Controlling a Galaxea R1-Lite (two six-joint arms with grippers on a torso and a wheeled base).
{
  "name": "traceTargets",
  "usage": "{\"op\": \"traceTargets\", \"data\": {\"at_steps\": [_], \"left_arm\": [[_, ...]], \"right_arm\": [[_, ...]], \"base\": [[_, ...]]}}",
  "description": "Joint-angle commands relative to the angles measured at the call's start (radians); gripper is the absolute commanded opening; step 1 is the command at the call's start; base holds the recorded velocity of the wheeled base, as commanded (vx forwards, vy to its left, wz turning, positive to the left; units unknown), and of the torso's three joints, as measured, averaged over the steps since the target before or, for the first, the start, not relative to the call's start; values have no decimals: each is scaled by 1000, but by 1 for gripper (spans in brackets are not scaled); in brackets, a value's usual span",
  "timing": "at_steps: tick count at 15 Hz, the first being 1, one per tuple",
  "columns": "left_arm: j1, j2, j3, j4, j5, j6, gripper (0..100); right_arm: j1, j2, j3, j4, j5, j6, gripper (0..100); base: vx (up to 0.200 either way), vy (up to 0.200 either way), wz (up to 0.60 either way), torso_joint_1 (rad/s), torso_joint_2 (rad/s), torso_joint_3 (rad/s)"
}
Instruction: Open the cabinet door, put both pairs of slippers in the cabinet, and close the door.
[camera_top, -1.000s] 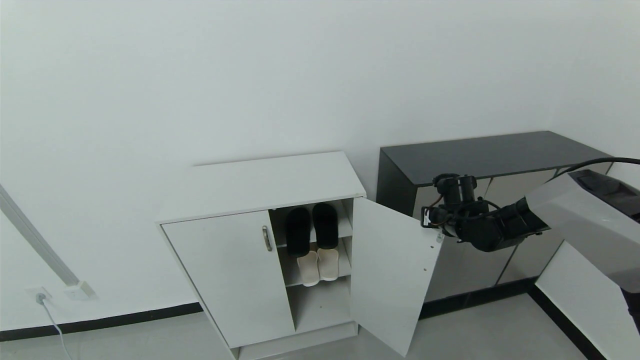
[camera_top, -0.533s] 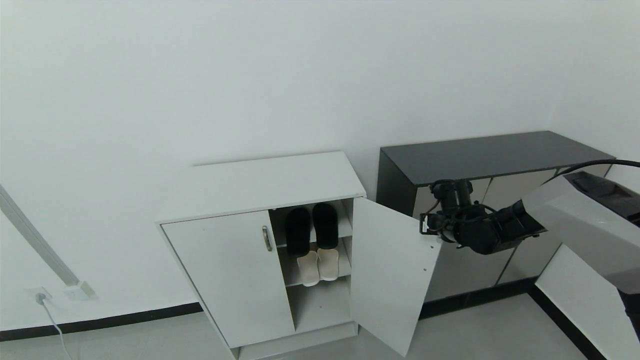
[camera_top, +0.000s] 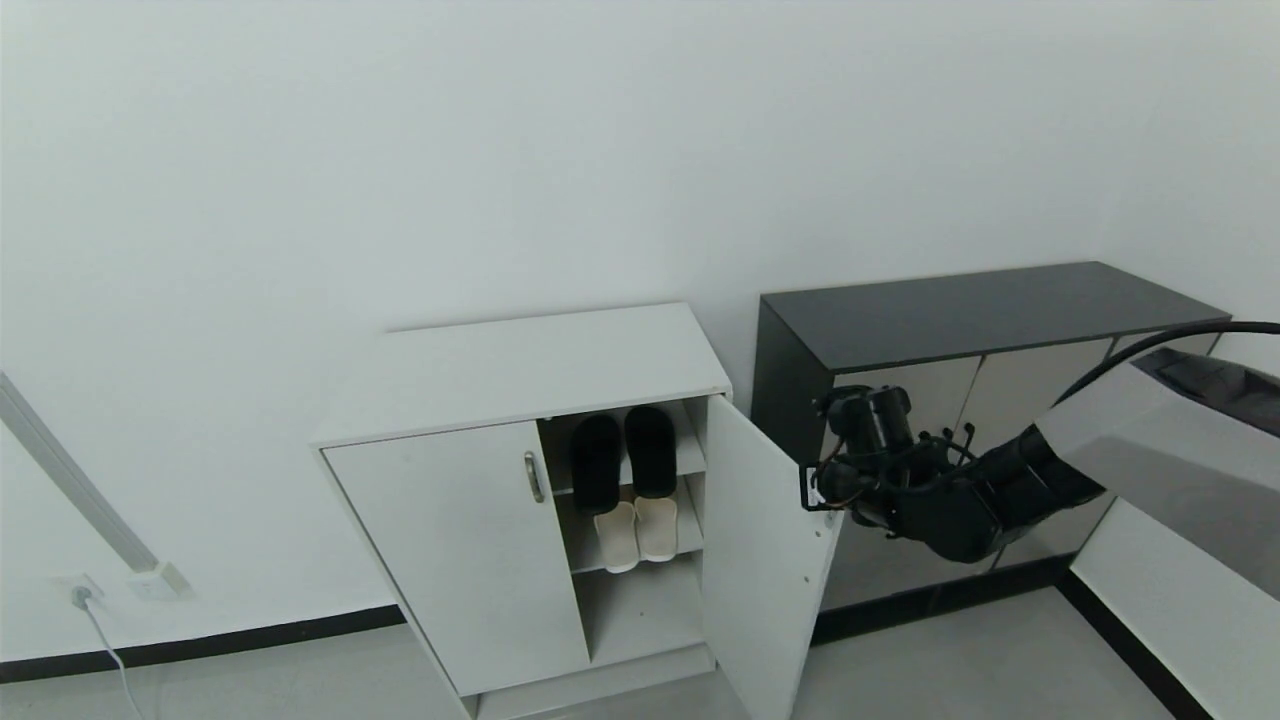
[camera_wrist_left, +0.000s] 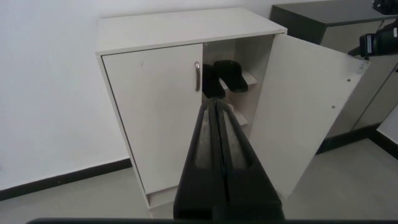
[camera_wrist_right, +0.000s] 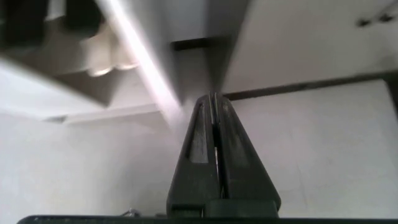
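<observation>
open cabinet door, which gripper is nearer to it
Right. The right gripper is at the outer edge of the open door; the left gripper hangs back in front of the cabinet, apart from the door.

The open door (camera_top: 765, 540) of the white cabinet (camera_top: 520, 365) runs off the head view's lower edge, as does the cabinet's base. The closed left door (camera_top: 470, 550) hides the shelves behind it. The open door's edge screens the tip of the right hand (camera_top: 812, 495), so contact cannot be told. From the right wrist, the door edge and the beige slippers (camera_wrist_right: 106, 53) are a blur. The left hand (camera_wrist_left: 216, 109) covers the lower shelves.
</observation>
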Motion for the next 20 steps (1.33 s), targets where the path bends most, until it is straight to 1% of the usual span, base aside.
{"op": "traceTargets", "data": {"at_steps": [1, 4, 5, 6, 7, 14, 16, 18, 20], "left_arm": [[0, 1, 0, 1, 0, 0, 0], [0, 1, 0, 0, 0, 0, 0], [0, 1, 0, 0, 0, 0, 0], [0, 1, 0, 1, 0, 0, 0], [0, 1, 0, 0, 0, 0, 0], [0, 1, 0, 0, 0, -1, 0], [0, 1, 0, 1, 0, -1, 0], [0, 1, 0, 0, 0, 0, 0], [0, 1, 0, 0, 0, 0, 0]], "right_arm": [[75, -67, 64, -27, -3, 1, 0], [152, -150, 113, -27, 3, 19, 0], [161, -159, 121, -29, 3, 21, 0], [205, -203, 147, -32, 3, 21, 0], [228, -225, 158, -30, 2, 15, 0], [239, -229, 190, -32, -4, 10, 0], [241, -228, 200, -36, 2, 10, 0], [241, -228, 213, -68, 3, 10, 0], [238, -222, 234, -114, 12, 7, 0]], "base": [[0, 0, 0, 0, 0, 0], [0, 0, 0, 0, 0, 0], [0, 0, 0, 0, 0, 0], [0, 0, 0, 0, 0, 0], [0, 0, 0, 0, 0, 0], [0, 0, 0, 0, 0, 0], [0, 0, 600, -2, 5, 5], [0, 0, 600, 0, 0, 9], [0, 0, 0, 0, 0, 0]]}}
